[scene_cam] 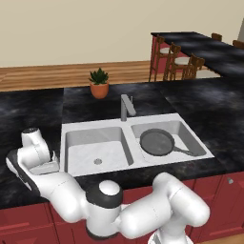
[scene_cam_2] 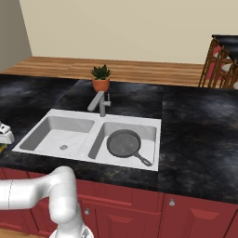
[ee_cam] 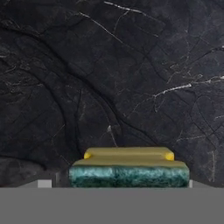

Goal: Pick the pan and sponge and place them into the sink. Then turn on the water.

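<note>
Lying in the right basin of the sink [scene_cam: 196, 132], the pan [scene_cam: 157, 142] points its handle toward the front right corner. On the black counter [ee_cam: 109, 78] left of the sink, the sponge [ee_cam: 129, 169] sits between the gripper's spread fingers.

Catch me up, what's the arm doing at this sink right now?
The pan already lies in the right basin of the sink, handle toward the front right. The arm is bent down over the black counter left of the sink, with the gripper at the sponge, which lies on the counter. The jaws look wide, so no grip on the sponge yet. No water shows at the faucet.
</note>
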